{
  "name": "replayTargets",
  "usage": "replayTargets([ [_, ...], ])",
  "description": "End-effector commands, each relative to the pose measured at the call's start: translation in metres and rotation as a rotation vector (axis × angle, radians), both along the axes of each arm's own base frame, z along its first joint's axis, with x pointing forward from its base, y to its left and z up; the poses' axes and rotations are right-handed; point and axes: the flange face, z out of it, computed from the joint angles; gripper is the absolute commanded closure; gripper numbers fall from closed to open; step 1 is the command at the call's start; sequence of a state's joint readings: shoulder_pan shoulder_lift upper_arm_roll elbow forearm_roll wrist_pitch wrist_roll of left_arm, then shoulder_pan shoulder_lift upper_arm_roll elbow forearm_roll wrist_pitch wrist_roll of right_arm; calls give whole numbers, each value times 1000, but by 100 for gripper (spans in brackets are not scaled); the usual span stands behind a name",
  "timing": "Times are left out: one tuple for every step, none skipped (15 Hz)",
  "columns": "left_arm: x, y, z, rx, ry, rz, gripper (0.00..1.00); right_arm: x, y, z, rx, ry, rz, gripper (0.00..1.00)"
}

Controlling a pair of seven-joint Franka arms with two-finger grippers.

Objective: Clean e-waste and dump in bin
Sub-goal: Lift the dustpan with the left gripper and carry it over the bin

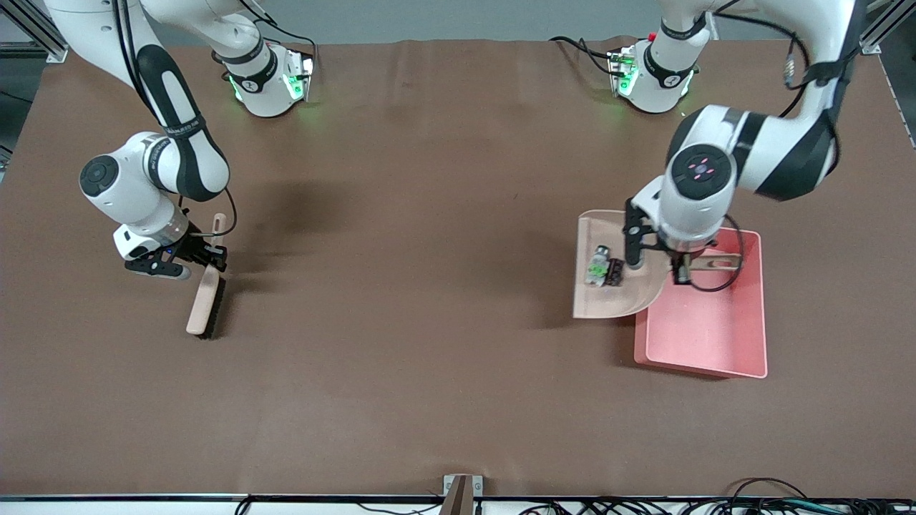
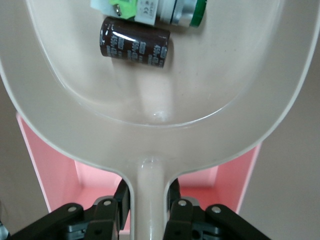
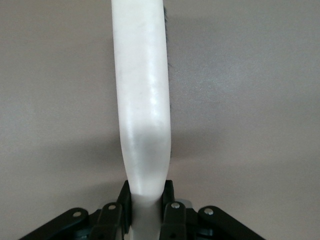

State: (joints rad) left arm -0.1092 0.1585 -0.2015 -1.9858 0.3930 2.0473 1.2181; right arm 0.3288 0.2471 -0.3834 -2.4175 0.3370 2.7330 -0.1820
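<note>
My left gripper (image 1: pixel 676 262) is shut on the handle of the beige dustpan (image 1: pixel 608 282) and holds it over the pink bin (image 1: pixel 708 332). The handle is over the bin and the pan reaches out past the bin's wall toward the table's middle. Both e-waste parts lie in the pan: the whitish one with green bits (image 1: pixel 597 266) and the dark smooth cylinder (image 1: pixel 615 272) beside it. In the left wrist view the gripper (image 2: pixel 148 205) grips the handle, with the dustpan (image 2: pixel 165 125), dark cylinder (image 2: pixel 134 43), whitish part (image 2: pixel 150 10) and bin (image 2: pixel 55 175) in sight. My right gripper (image 1: pixel 204 256) is shut on the brush.
The beige brush (image 1: pixel 206 297) with dark bristles hangs low over the brown table (image 1: pixel 429 322) at the right arm's end; I cannot tell if it touches. In the right wrist view the gripper (image 3: pixel 146 200) grips its handle (image 3: pixel 142 100).
</note>
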Motion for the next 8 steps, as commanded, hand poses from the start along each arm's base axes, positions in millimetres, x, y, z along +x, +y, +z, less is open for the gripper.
replayTargets([
  [-26, 52, 23, 13, -34, -50, 100, -7, -1, 5, 19, -13, -11, 78],
  [-27, 71, 27, 17, -29, -49, 100, -7, -2, 5, 19, -13, -12, 75],
  [-28, 86, 34, 20, -32, -51, 100, -7, -2, 4, 19, -12, -14, 73],
  [-30, 100, 40, 25, -29, -61, 100, -7, -2, 4, 20, -9, -12, 70],
  [-28, 124, 43, 29, -20, -56, 100, -6, -2, 4, 20, -9, -12, 68],
  [-25, 146, 45, 29, -21, -47, 100, -6, -2, 4, 20, -9, -12, 67],
  [-20, 159, 43, 24, -26, -59, 100, -6, -2, 4, 20, -9, -12, 63],
  [-15, 177, 38, 15, -42, -68, 100, -6, -2, 4, 20, -9, -12, 62],
])
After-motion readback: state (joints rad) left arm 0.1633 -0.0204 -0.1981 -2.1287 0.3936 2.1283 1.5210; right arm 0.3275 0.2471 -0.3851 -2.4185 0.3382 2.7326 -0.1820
